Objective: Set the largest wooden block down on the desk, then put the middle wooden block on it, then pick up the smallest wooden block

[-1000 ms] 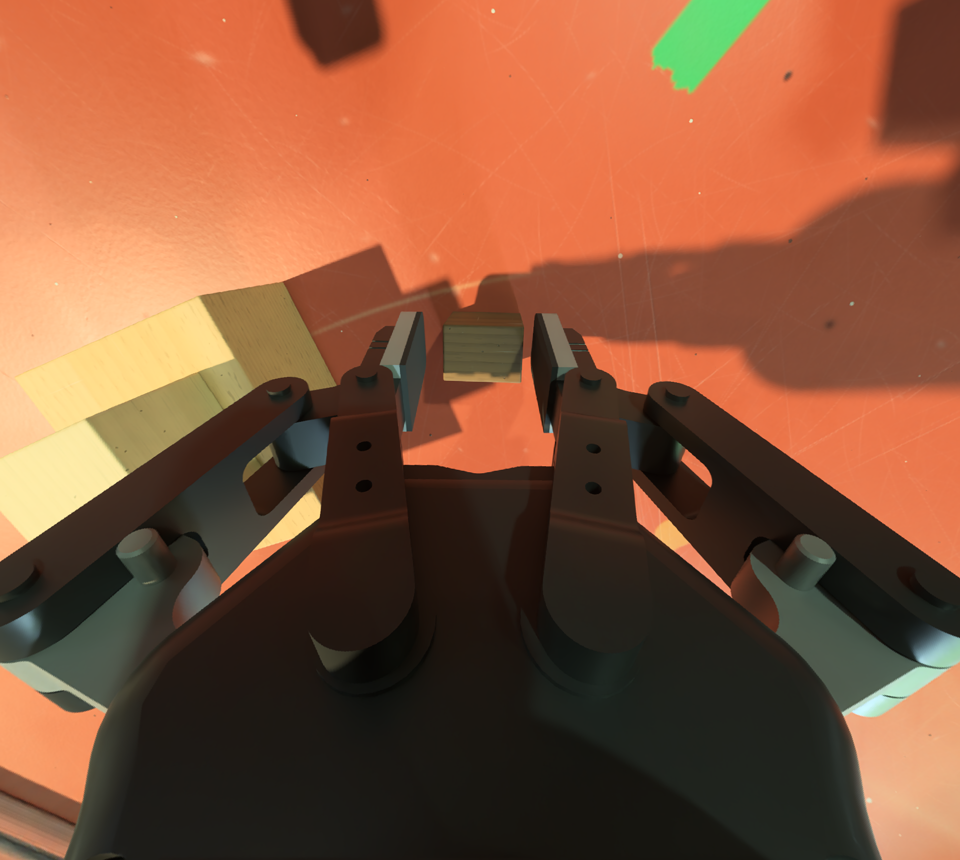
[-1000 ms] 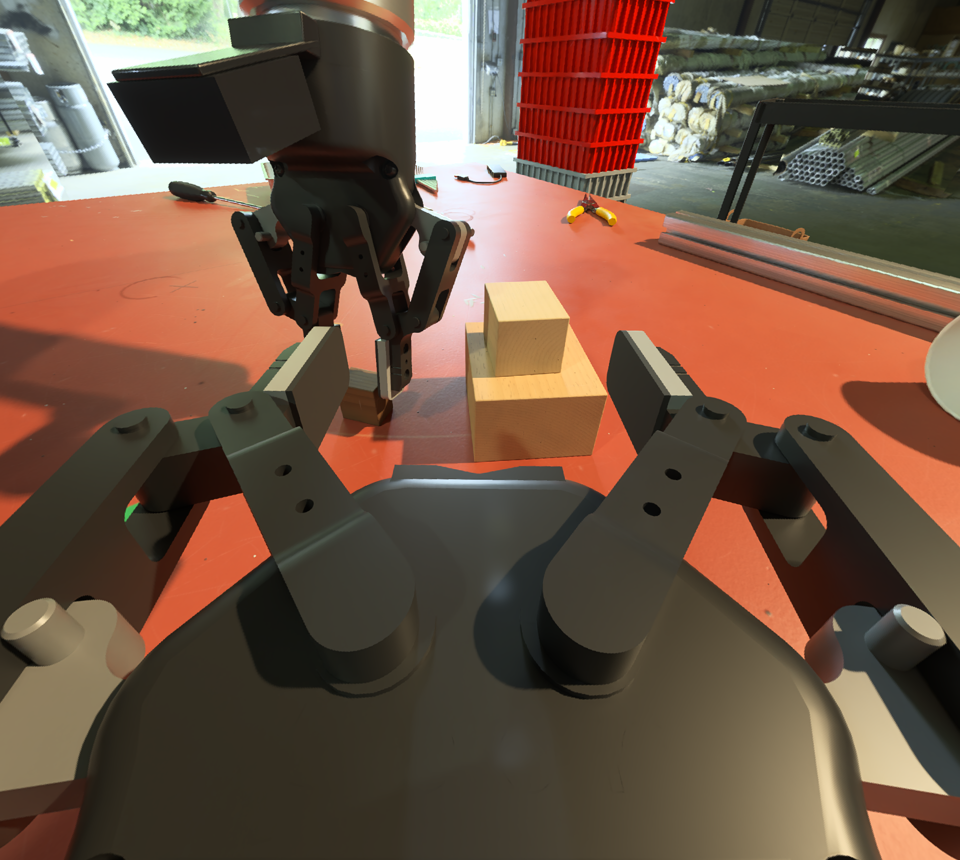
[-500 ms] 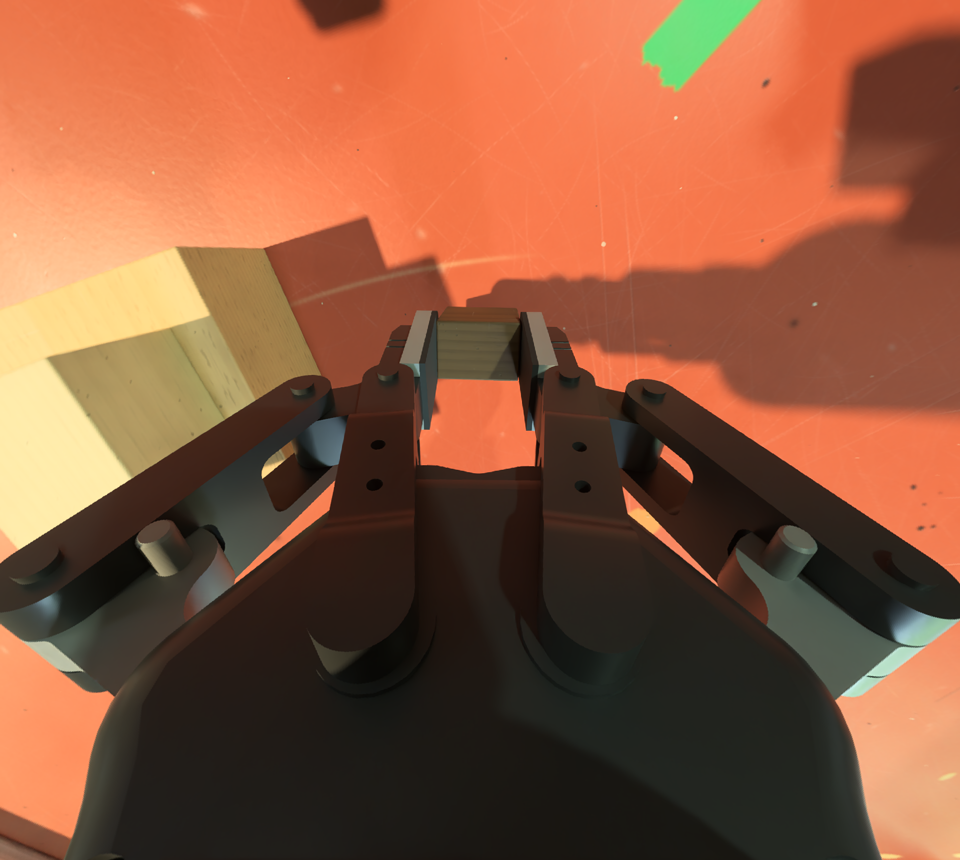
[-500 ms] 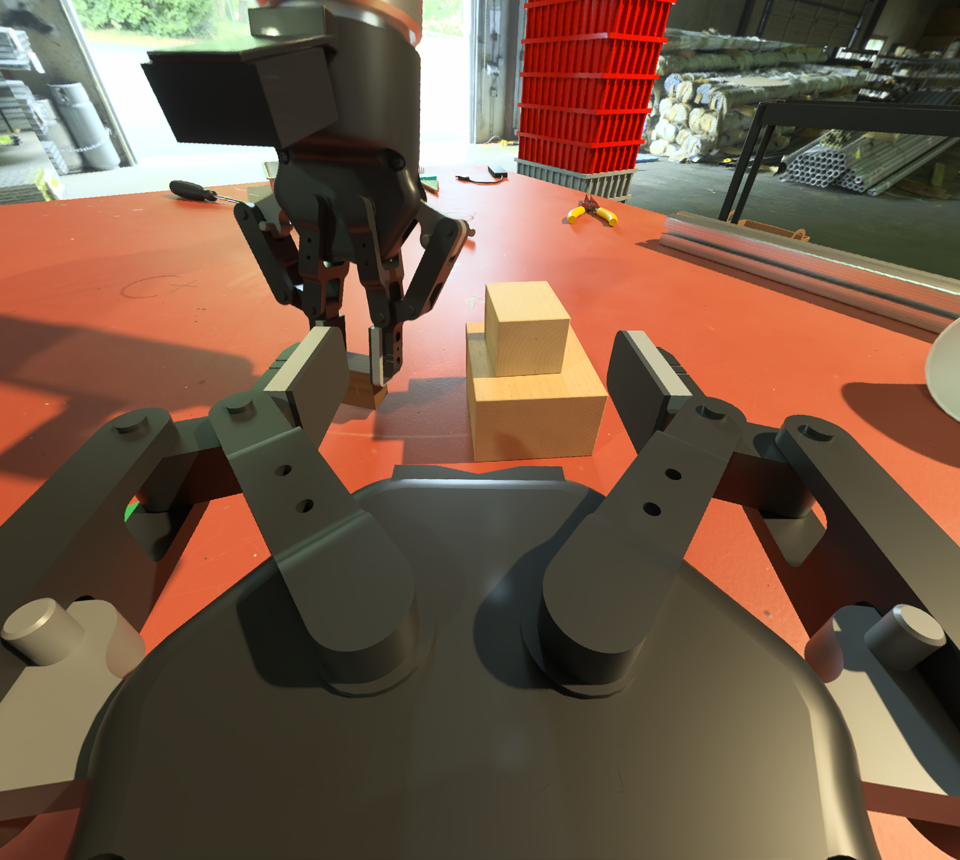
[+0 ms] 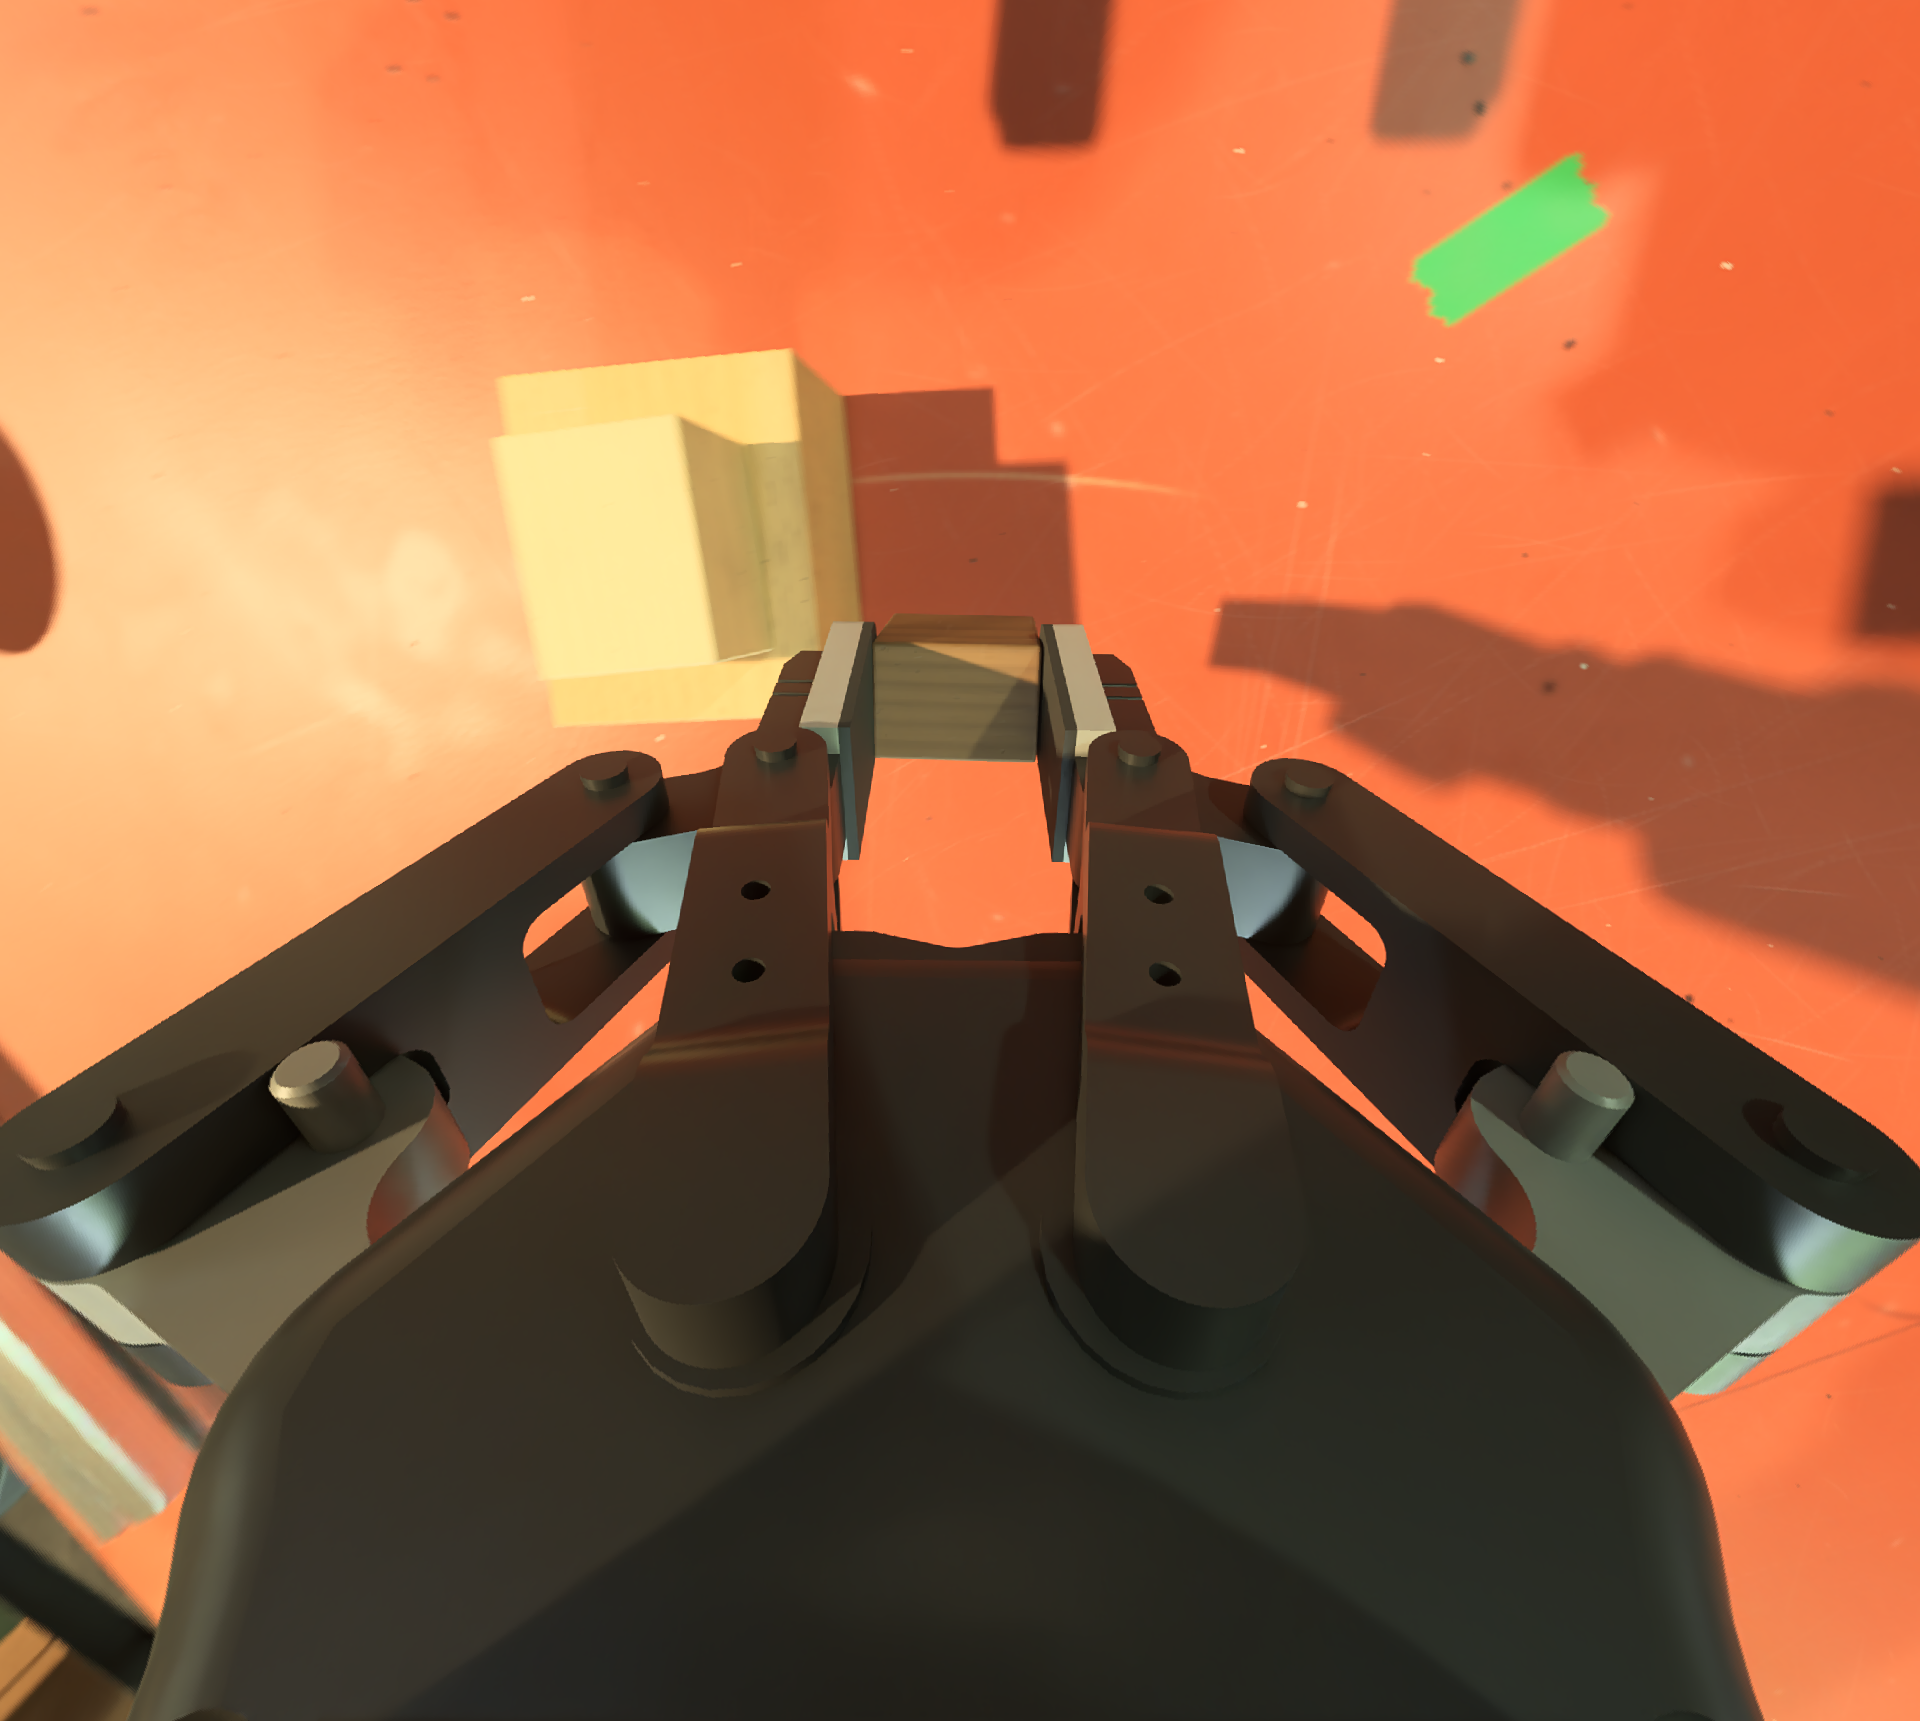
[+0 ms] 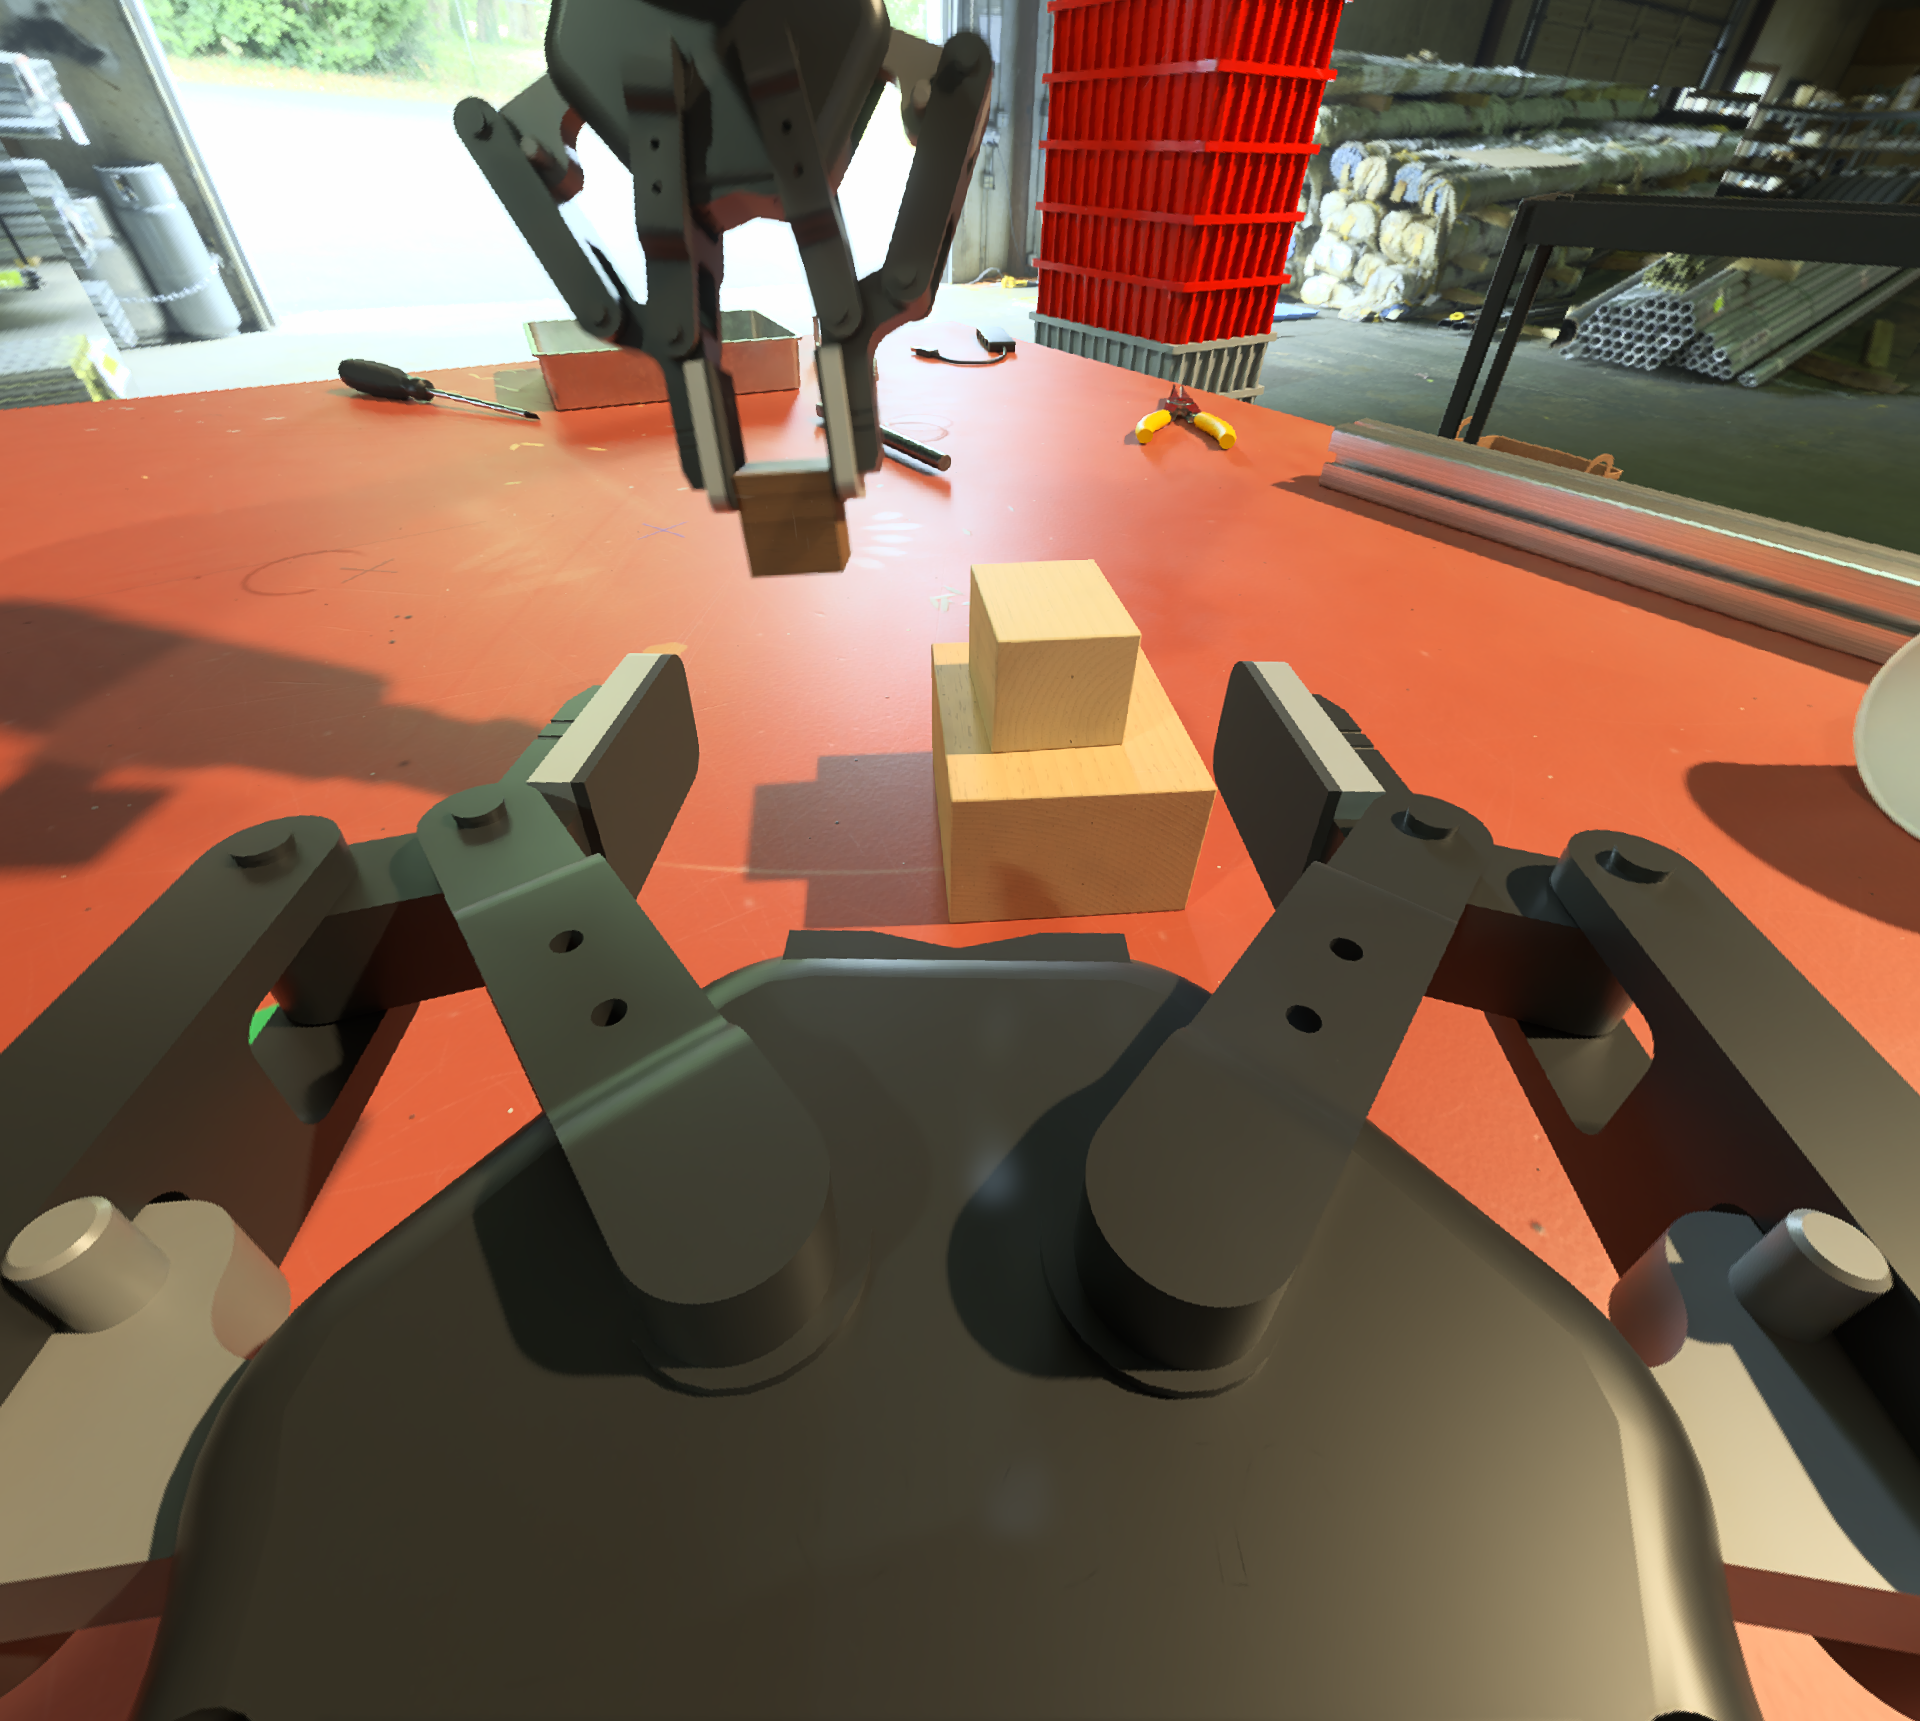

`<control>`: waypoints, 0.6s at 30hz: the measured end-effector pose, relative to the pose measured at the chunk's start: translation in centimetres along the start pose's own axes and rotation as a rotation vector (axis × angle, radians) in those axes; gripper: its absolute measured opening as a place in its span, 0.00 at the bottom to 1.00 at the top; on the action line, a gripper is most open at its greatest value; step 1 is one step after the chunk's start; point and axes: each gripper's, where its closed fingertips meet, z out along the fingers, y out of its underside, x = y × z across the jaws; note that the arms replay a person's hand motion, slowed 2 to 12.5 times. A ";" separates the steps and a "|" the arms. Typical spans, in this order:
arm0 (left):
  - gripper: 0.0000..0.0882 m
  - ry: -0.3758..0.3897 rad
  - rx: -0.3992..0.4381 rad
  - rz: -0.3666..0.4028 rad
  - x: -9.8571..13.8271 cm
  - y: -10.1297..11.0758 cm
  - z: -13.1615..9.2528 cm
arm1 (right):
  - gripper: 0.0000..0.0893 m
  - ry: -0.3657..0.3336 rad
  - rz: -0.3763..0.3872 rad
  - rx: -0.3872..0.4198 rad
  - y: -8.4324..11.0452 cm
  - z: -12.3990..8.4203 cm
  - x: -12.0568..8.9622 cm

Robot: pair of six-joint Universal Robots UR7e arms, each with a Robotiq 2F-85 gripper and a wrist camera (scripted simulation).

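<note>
My left gripper (image 5: 956, 684) is shut on the smallest wooden block (image 5: 956, 695), a small brown cube, and holds it well above the red desk. The right wrist view shows the same gripper (image 6: 784, 456) with the block (image 6: 795, 523) hanging in the air. The middle wooden block (image 6: 1055, 658) rests on the largest wooden block (image 6: 1070, 824) on the desk; the stack also shows in the left wrist view (image 5: 665, 528), above and left of my fingers. My right gripper (image 6: 966, 736) is open and empty, low over the desk, just in front of the stack.
At the desk's far side lie a screwdriver (image 6: 426, 391), a metal tray (image 6: 665, 367), yellow-handled pliers (image 6: 1184, 428) and a metal rail (image 6: 1600, 518). A white object (image 6: 1891, 736) sits at the right edge. A green tape strip (image 5: 1507, 243) is stuck on the desk.
My left gripper closed on the smallest block and has lifted it high off the desk. The right gripper has not moved.
</note>
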 end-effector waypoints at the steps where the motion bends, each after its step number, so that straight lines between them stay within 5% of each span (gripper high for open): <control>1: 0.31 -0.023 -0.003 -0.011 -0.5 0.0 -0.5 | 0.96 0.000 0.001 0.001 0.0 0.0 0.0; 7: 0.31 -0.099 -0.023 -0.106 -3.2 -0.5 -2.4 | 0.96 0.001 0.010 0.007 -0.1 -0.1 0.1; 18: 0.31 -0.075 -0.064 -0.305 -6.1 -2.7 -1.9 | 0.96 0.002 0.018 0.018 -0.2 -0.2 0.2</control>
